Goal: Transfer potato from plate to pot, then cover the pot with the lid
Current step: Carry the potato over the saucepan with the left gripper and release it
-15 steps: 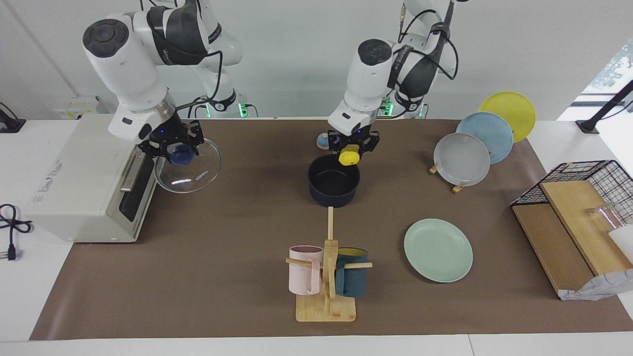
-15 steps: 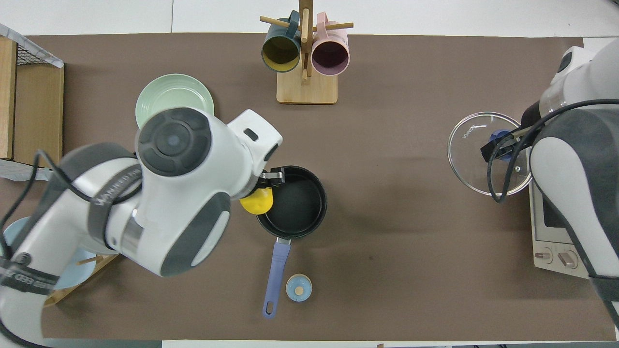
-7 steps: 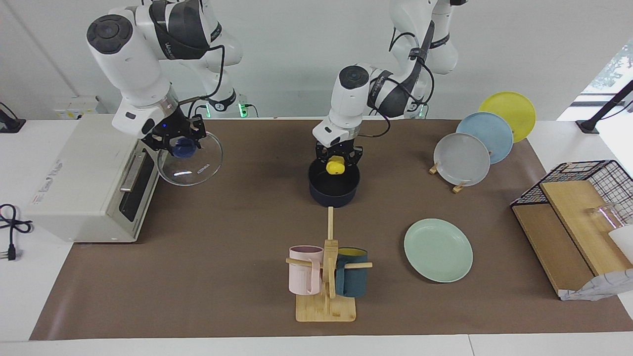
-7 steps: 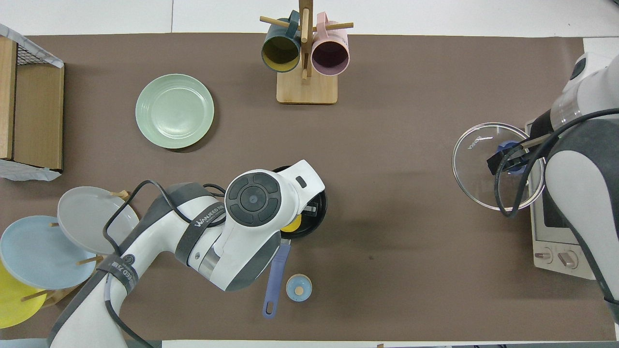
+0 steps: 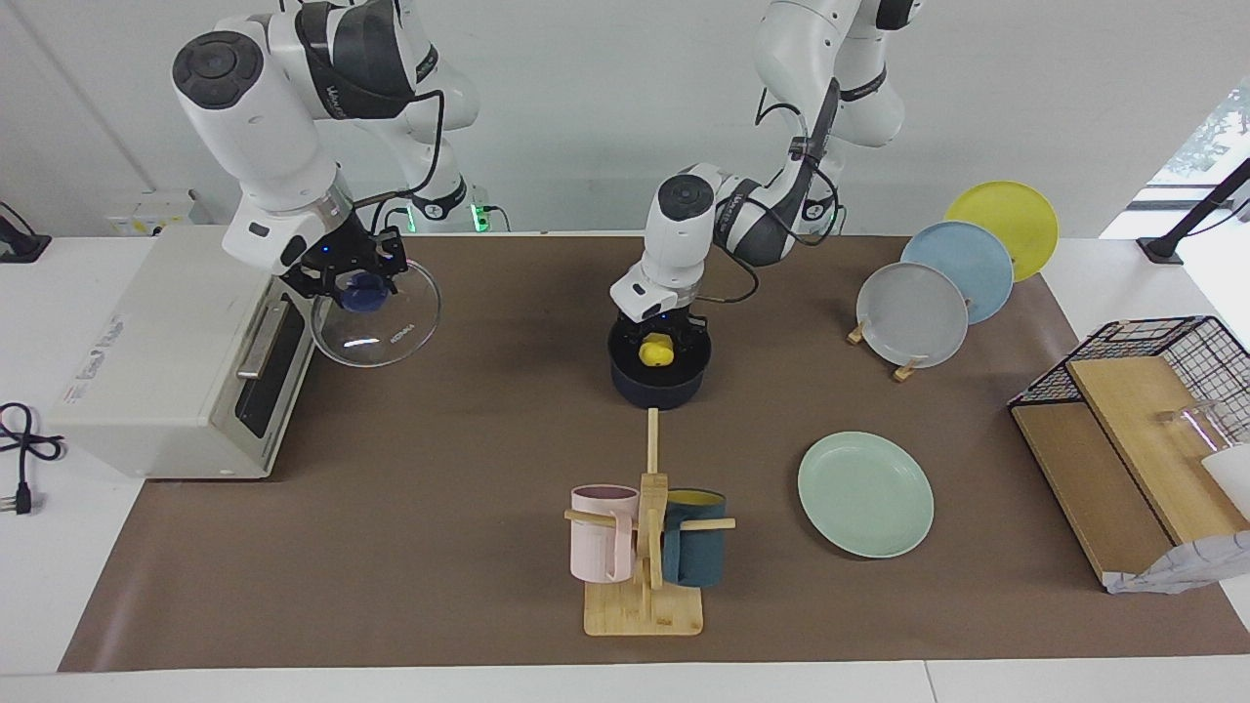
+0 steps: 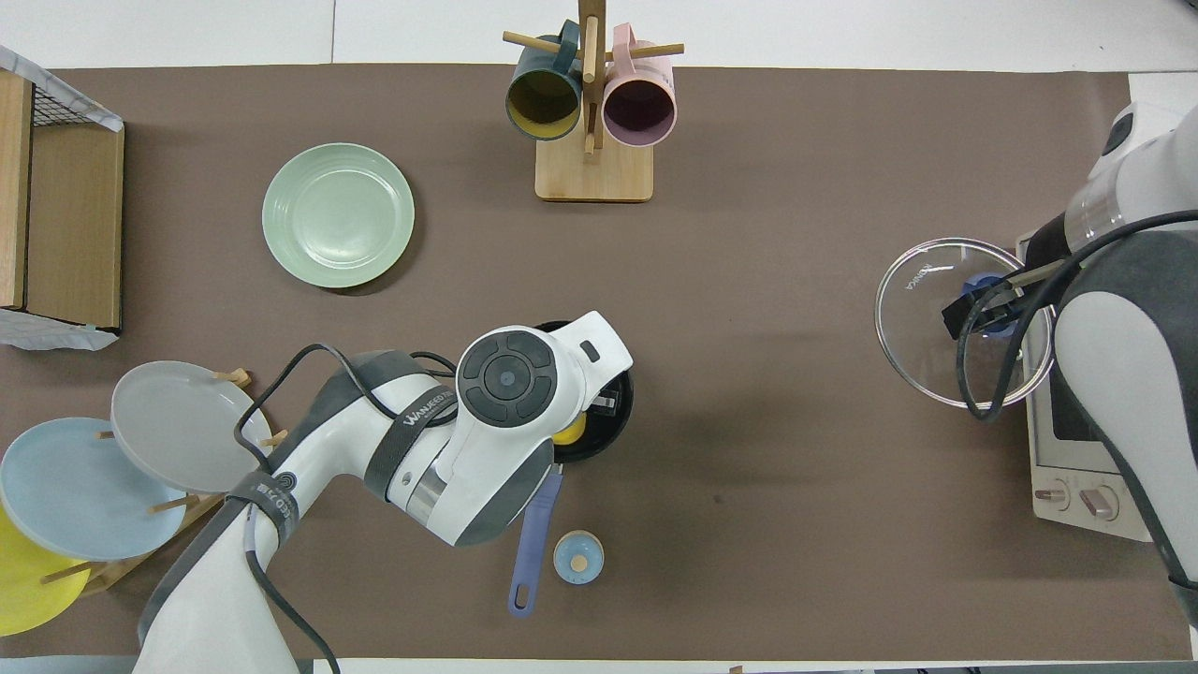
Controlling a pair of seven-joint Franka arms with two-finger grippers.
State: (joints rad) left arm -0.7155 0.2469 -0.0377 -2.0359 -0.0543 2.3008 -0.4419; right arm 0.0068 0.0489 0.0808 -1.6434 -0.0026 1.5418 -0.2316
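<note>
A: Item one, the small glossy yellow lumpy potato?
B: Inside the small dark navy pot with black interior, down within its rim. The left gripper is lowered into the pot and clamped on the potato.

A: The pot itself?
B: Stands on the brown table mat, at mid-length and toward the robots' edge. Its long blue straight handle points at that edge. A small round blue-topped bell sits just beside the handle.

A: The round clear glass lid with blue knob?
B: Held in the air, tilted, by the right gripper, whose fingers are closed on the knob. It hangs over the mat's edge at the right arm's end, in front of the white countertop oven.

A: The round pale mint-green plate?
B: Flat on the mat, farther from the robots than the pot, toward the left arm's end. Nothing lies on it.

A: Remaining stock?
B: A wooden mug tree near the mat's edge farthest from the robots, carrying a pink mug and a dark teal mug. A grey plate, a blue plate and a yellow plate stand upright in a rack at the left arm's end. A black wire basket with wooden boards lies at that end's edge.
</note>
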